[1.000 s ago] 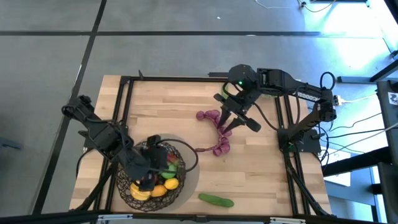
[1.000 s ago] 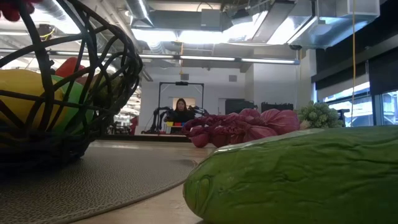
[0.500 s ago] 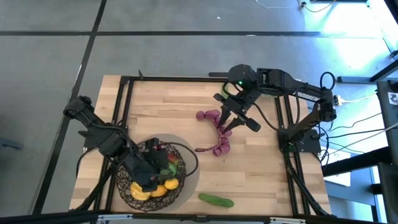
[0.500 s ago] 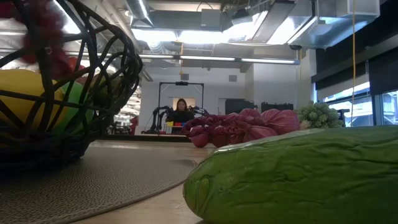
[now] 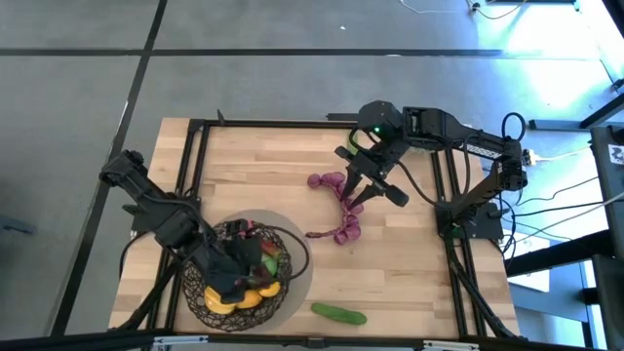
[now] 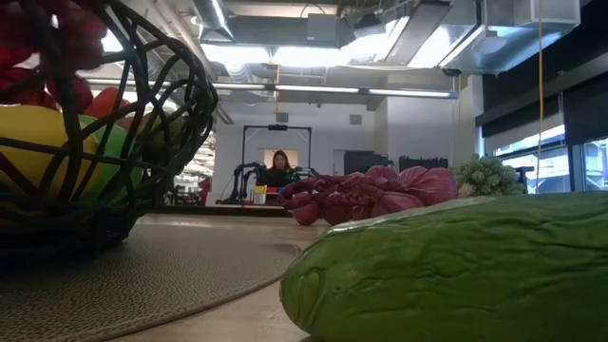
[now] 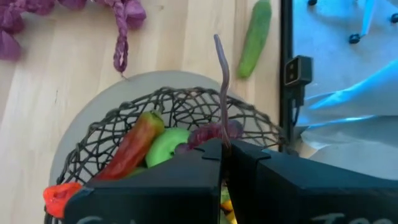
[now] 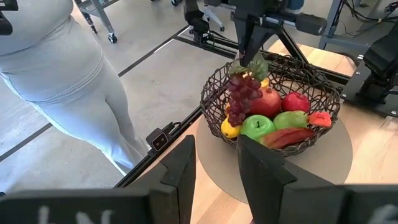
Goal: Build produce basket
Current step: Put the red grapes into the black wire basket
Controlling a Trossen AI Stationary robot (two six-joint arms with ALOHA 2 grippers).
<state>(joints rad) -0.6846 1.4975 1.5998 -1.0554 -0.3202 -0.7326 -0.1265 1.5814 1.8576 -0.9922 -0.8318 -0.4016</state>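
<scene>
The wire-mesh basket [image 5: 226, 292] [image 8: 273, 99] stands on a round grey mat [image 5: 297, 273] at the table's near left. It holds apples, yellow fruits and a red chili. My left gripper [image 8: 247, 57] is over the basket, shut on a dark-red grape bunch [image 8: 241, 94] that hangs into it. Purple bulbs on a braided string lie on the table's middle. My right gripper [image 5: 363, 198] hovers open above them, nothing between its fingers [image 8: 180, 168]. A green cucumber [image 5: 339, 313] lies by the near edge. My left gripper pinches the grape bunch at its top end [image 8: 250, 65], by the green leaf, between its two shut fingers, which come from above and point down. A thin purple stem [image 7: 222, 81] sticks out past the fingertips. The bunch hangs below them, its lower grapes [image 8: 235, 118] down among the basket's fruits.
A person in light grey clothes [image 8: 56, 74] stands just beyond the table's near edge. The black frame rails [image 5: 195, 166] run along the table's sides. In the low view the cucumber [image 6: 456, 266] fills the near right, with something green and knobbly [image 6: 489, 175] behind it.
My left gripper has sunk toward the basket with the grape bunch. In the low view the dark-red grapes have come down into sight at the basket's top. My right gripper has kept still.
</scene>
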